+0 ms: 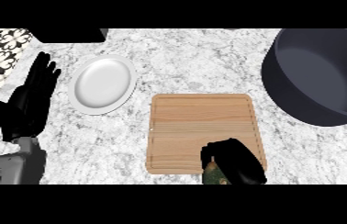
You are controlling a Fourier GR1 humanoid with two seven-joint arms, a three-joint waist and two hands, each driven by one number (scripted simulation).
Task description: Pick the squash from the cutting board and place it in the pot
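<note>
A wooden cutting board (200,122) lies in the middle of the marble counter. At its near edge my right hand (234,159) curls over the green squash (215,175), of which only a small speckled part shows below the fingers. The dark pot (308,76) stands at the far right, well apart from the board, partly cut off by the view's edge. My left hand (30,101) rests open at the left edge, fingers pointing up, beside the plate.
A white oval plate (103,84) lies left of the board. A dark object (68,34) sits at the top left, with a patterned surface (10,44) in the corner. Bare marble separates the board from the pot.
</note>
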